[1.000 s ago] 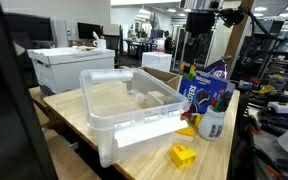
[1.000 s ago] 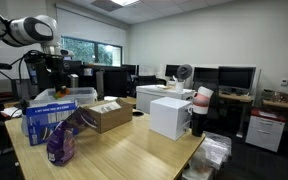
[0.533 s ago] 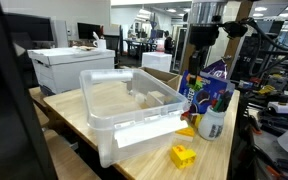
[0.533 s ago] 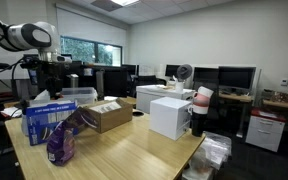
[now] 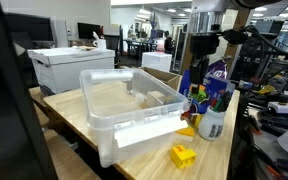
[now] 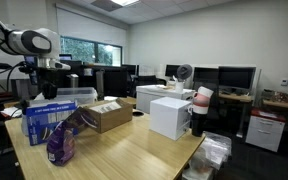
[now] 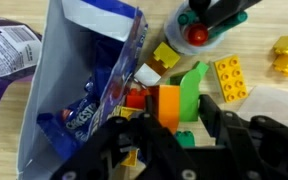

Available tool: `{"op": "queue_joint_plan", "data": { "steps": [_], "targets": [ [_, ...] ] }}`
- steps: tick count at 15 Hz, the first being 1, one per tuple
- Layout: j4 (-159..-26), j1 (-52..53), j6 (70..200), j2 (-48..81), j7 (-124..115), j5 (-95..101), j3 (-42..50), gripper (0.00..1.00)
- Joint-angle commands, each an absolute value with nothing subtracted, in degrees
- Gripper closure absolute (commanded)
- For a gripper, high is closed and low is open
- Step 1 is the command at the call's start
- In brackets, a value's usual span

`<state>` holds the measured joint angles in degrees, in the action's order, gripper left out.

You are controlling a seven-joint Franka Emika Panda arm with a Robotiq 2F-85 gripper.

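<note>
Hovering above the desk (image 7: pixel 9 150): purple wrapper (image 7: pixel 4 50) far left, open blue snack box (image 7: pixel 84 100) next, then the hand (image 7: pixel 174 120) clamped on an orange block (image 7: pixel 164 100), green block (image 7: pixel 192 88) touching its right side, yellow bricks (image 7: pixel 231 78) further right on the desk
</note>
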<state>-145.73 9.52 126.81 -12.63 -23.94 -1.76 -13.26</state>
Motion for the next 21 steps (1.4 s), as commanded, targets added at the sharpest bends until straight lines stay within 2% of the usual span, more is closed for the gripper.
{"op": "queue_joint_plan", "data": {
  "steps": [1, 21],
  "targets": [
    [-146.9, 10.1, 129.2, -10.2, -25.9, -4.4, -13.9, 0.77],
    [-146.5, 11.1, 135.0, -0.9, -39.6, 2.7, -14.5, 0.77]
  ]
}}
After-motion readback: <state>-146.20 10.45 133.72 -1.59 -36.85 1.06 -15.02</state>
